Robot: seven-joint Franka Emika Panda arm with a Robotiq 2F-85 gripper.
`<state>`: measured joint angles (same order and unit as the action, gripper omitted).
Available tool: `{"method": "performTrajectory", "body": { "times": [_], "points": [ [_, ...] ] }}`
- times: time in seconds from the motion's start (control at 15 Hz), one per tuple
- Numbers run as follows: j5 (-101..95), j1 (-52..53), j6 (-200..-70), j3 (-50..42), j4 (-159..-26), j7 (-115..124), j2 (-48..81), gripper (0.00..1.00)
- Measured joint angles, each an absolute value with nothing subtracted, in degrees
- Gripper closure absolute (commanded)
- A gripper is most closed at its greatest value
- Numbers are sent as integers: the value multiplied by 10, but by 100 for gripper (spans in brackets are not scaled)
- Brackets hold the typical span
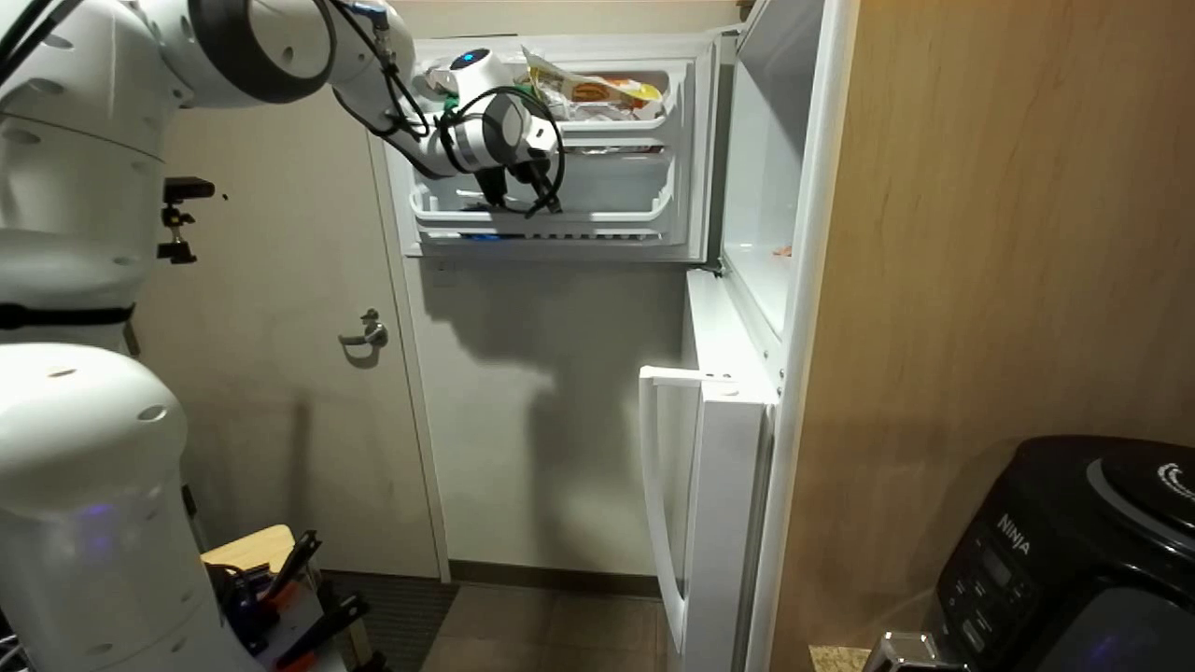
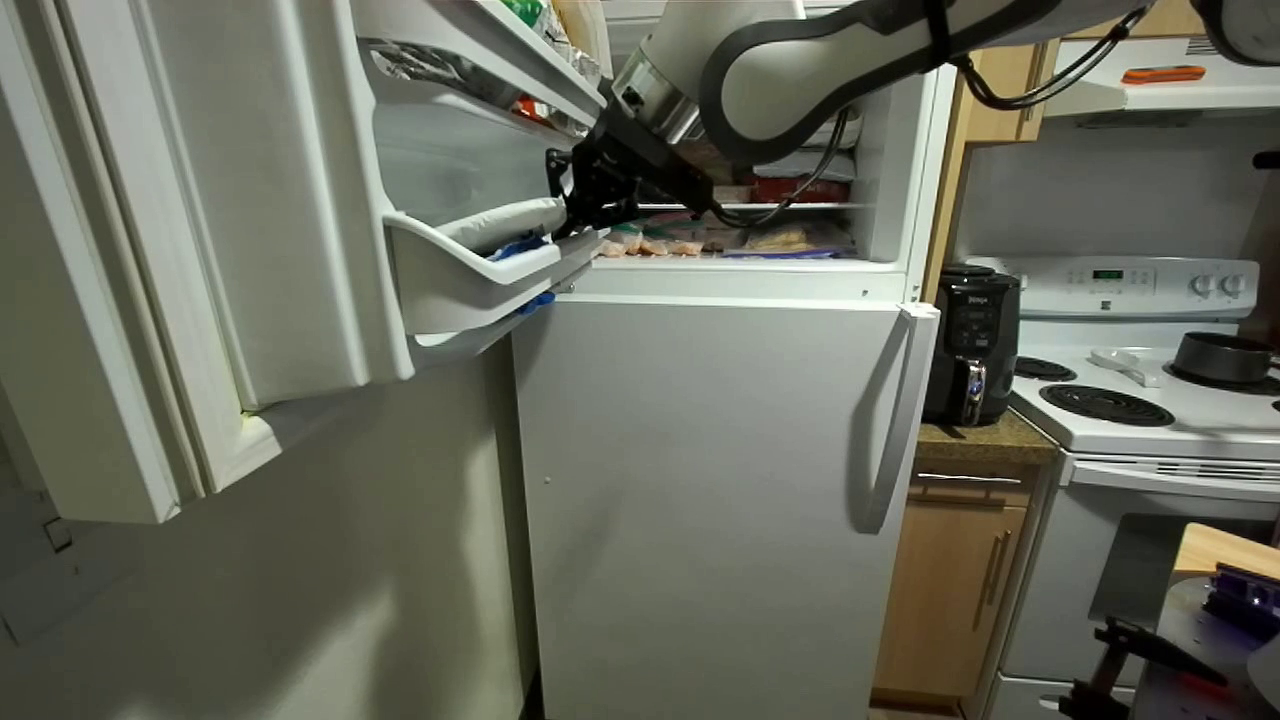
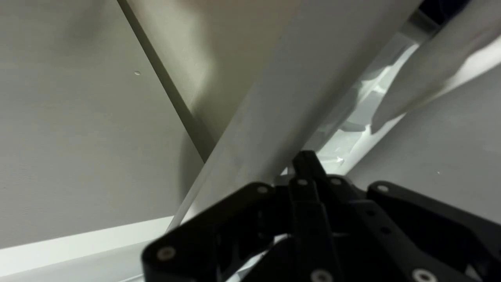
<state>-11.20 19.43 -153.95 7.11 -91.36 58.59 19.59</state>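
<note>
Pointing a closed black 2-finger gripper [image 3: 307, 159] at the white plastic door bin [image 3: 285, 105], wrist view. Seeing a long white package [image 2: 508, 221] inside the bin in an exterior view. Showing a printed yellow-orange plastic bag [image 1: 602, 93] above the bin in an exterior view.

Wrist view: can't tell if gripper [image 3: 307, 156] touches bin [image 3: 282, 105]. 2 items cut off there: packet [image 3: 434, 78] (right edge, blurred), dark item [image 3: 442, 9] (top edge, can't ID). In an exterior view, arm [image 2: 780, 95] hides part of freezer [image 2: 885, 190], pot [image 2: 1222, 358] cut by right edge, display [image 2: 1108, 274] digits too small to read. In an exterior view, fryer [image 1: 1074, 560] cut by right edge.
</note>
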Motion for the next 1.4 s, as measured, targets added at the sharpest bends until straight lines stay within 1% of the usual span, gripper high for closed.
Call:
{"method": "performTrajectory", "body": {
  "times": [0.4,1.0,1.4],
  "points": [
    [-100,196,-1520,71,-906,586,196,100],
    [-93,197,-1398,61,-865,587,195,100],
    [-93,197,-1344,56,-848,587,195,100]
  ]
}}
